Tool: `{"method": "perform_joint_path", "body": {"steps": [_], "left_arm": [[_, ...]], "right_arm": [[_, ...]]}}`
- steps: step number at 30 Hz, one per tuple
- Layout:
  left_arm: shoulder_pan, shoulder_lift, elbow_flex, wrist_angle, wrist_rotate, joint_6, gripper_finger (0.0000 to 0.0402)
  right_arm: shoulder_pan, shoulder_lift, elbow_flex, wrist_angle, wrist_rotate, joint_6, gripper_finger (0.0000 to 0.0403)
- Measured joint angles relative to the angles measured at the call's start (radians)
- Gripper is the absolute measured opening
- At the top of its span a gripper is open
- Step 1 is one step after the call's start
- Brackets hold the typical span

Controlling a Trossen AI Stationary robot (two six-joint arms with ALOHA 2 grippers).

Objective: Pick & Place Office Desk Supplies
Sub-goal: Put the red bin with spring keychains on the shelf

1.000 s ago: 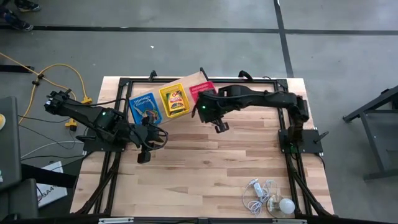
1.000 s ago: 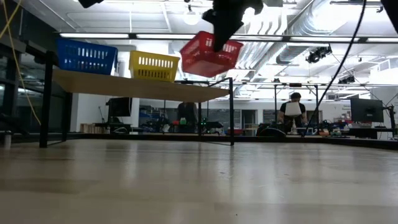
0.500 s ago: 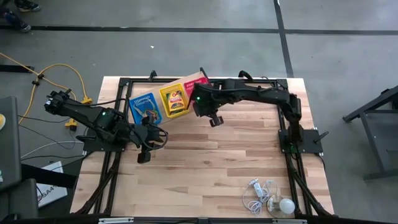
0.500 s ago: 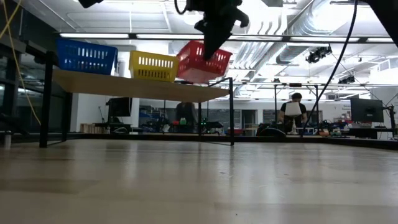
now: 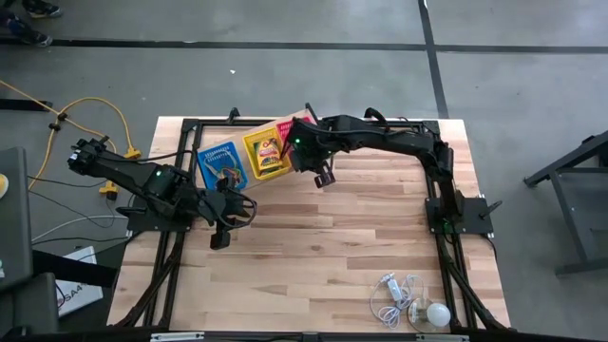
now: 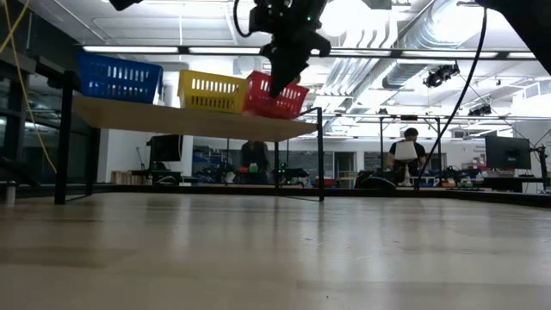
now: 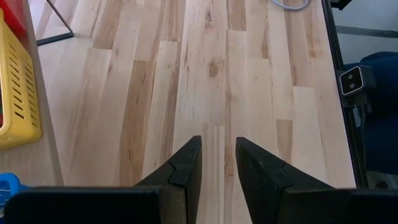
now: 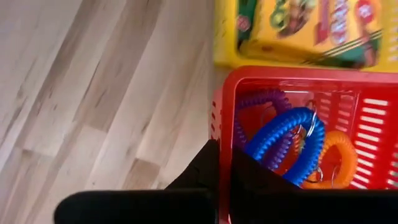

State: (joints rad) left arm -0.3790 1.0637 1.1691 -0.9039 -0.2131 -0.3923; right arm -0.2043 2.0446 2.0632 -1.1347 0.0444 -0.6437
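Right tool (image 8: 219, 167) pinches red basket (image 8: 292, 130) rim closed, setting it beside yellow basket (image 5: 267, 154) on board; left tool (image 7: 217, 163) idles slightly open, empty

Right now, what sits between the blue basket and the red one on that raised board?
The yellow basket sits between the blue basket and the red basket, as the low view shows.

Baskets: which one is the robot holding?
The red basket, last in the row after blue and yellow. The right gripper's fingers pinch its rim; the others go untouched.
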Motion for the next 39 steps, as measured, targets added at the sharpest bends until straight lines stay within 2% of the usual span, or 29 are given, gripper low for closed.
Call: {"method": "perform_joint_path", "body": {"steps": [13, 21, 39], "left_arm": [[0.000, 0.000, 0.000, 0.000, 0.000, 0.000, 0.0094], [0.000, 0.000, 0.000, 0.000, 0.000, 0.000, 0.0094], [0.000, 0.000, 0.000, 0.000, 0.000, 0.000, 0.0094]], "right_arm": [[0.017, 0.003, -0.002, 0.088, -0.024, -0.016, 0.0003], [0.014, 0.003, -0.002, 0.060, 0.007, -0.016, 0.0003], [-0.027, 0.011, -0.002, 0.032, 0.002, -0.010, 0.0003]]}}
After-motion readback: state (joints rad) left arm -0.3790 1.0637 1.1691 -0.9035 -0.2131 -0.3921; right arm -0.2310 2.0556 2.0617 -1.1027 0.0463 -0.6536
